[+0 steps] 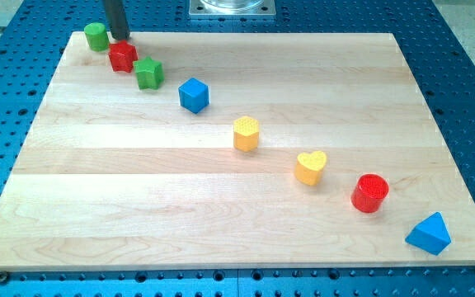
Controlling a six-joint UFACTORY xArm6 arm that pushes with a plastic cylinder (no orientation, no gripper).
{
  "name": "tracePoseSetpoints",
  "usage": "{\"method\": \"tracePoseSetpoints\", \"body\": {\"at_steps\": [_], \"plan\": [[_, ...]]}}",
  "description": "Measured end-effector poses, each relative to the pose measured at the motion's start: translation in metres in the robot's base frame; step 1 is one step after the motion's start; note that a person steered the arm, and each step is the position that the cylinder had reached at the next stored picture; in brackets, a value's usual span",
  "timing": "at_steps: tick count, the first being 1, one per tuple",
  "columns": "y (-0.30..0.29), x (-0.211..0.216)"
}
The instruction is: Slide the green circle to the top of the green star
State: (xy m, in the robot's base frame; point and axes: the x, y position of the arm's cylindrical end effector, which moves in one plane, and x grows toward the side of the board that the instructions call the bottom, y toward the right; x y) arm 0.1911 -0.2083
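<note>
A pale wooden table (221, 206) lies on a blue perforated surface (460, 99), seen from above and in front. The robot has no grasping hand to open or close; its arm ends in a straight dark rod, and only the lower part of that rod shows, because the view's top edge cuts off everything above. My tip (119, 39) rests on the table near its far corner at the view's top left.

The green circle (96, 36), a short cylinder, stands just to the view's left of my tip, very close; whether the two touch cannot be told. A red block (123, 57) sits directly below my tip toward the view's bottom, almost against it; its shape looks many-sided but is hard to make out. The green star (148, 73) lies a little further from my tip, down and to the view's right, just beside the red block.

From there a loose diagonal of blocks runs away from my tip toward the view's bottom right: a blue cube (194, 95), a yellow block (246, 133) that seems six-sided, a yellow heart (311, 167), a red cylinder (370, 193), and, furthest off near the table's edge, a blue triangular block (430, 234).

A grey metal plate (232, 8) shows at the view's top centre, mostly cropped.
</note>
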Motion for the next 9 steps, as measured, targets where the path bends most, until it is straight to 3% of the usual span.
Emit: {"method": "tracePoseSetpoints", "body": {"at_steps": [3, 4, 5, 6, 8, 9], "plan": [[-0.024, 0.084], [-0.072, 0.046], [-0.068, 0.001], [-0.031, 0.0], [0.072, 0.079], [0.041, 0.048]]}}
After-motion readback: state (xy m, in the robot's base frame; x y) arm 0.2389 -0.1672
